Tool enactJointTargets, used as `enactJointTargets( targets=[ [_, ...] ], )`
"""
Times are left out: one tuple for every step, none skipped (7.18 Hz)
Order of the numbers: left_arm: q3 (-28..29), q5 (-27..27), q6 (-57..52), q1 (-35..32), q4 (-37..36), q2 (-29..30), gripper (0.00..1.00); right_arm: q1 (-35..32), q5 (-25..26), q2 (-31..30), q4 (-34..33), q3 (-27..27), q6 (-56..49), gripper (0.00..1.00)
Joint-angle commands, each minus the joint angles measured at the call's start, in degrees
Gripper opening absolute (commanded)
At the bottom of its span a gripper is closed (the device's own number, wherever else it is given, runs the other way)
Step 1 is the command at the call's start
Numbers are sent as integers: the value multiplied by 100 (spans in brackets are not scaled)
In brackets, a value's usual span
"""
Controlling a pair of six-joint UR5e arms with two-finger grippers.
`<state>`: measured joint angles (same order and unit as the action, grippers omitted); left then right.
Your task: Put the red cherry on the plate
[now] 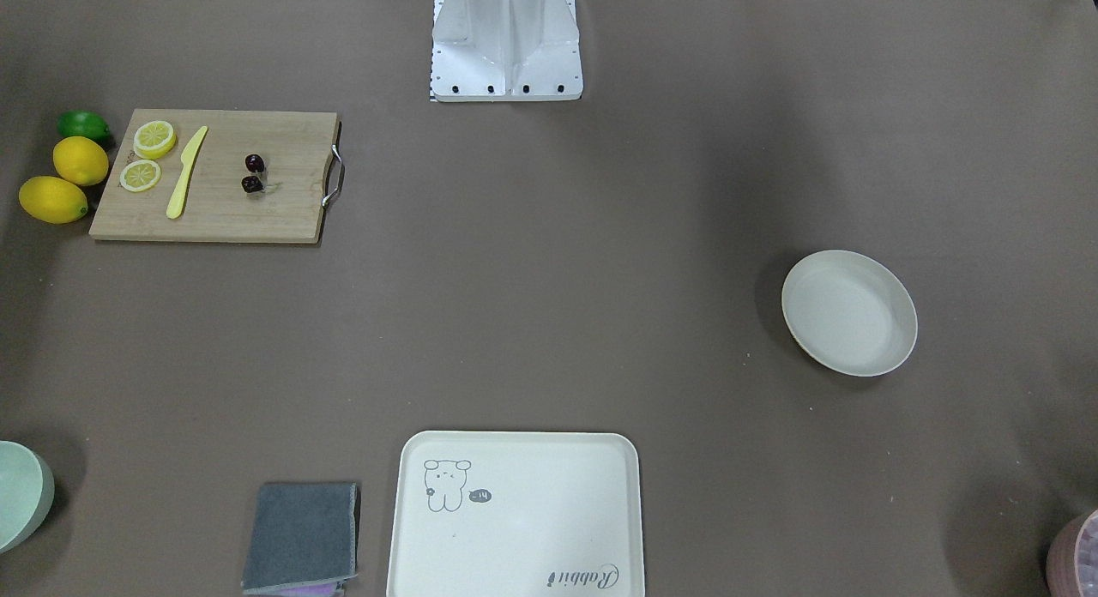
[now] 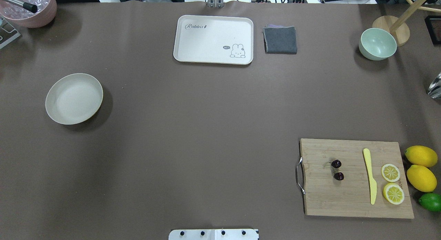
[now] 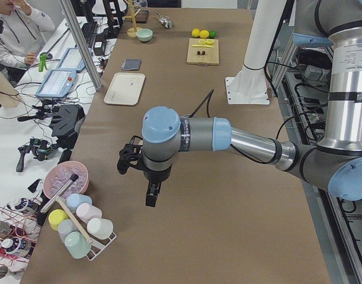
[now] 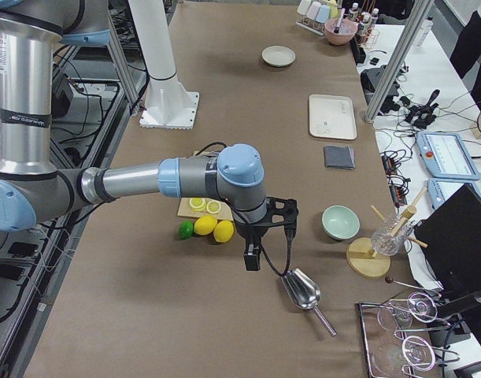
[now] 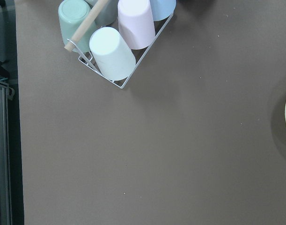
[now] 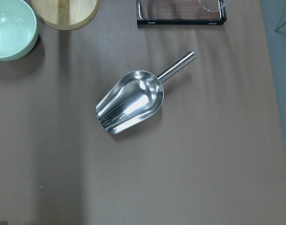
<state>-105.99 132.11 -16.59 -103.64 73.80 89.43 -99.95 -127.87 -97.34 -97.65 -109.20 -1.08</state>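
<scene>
Red cherry on the board, plate well apart.
The red cherry [image 2: 337, 170] pair lies on my bamboo cutting board [image 2: 344, 202], its long axis running toward me and its stems pointing at the handle [image 2: 299, 175]. The plate [image 2: 74, 98] sits across the table. I cannot tell how wide my left gripper [image 3: 150, 194] or my right gripper [image 4: 252, 256] stands.

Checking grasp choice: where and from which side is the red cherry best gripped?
Probably from straight above, pinching across one round fruit of the red cherry: its thin stems lie flat on the cutting board, too slight to pinch.

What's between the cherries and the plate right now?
Beyond the edge of the cutting board, only bare table separates red cherry and plate; the overhead view shows it.
</scene>
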Motion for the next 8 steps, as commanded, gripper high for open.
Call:
enactJointTargets(
  targets=[
    [69,-1,-19,2,99,-109,98,11,-27,-4,-78,-57,2,100],
    [52,-1,33,2,100,-101,98,11,-36,-12,-78,-57,2,100],
    [69,-36,51,11,100,-110,98,-6,-45,-73,-87,-83,2,100],
    [-35,-10,95,-16,108,-145,98,-6,-45,-100,-87,-84,-6,100],
    [-36,16,112,-33,109,-206,98,-15,-71,-92,-96,-92,-6,100],
    [-18,8,304,-16,109,-207,98,-59,-71,-92,-140,-136,-6,100],
    [-27,-19,689,2,100,-198,98,-94,-62,-66,-297,-241,-15,100],
    [-105,16,736,2,265,-241,98,-94,-28,-13,-376,-259,-41,100]
  ],
)
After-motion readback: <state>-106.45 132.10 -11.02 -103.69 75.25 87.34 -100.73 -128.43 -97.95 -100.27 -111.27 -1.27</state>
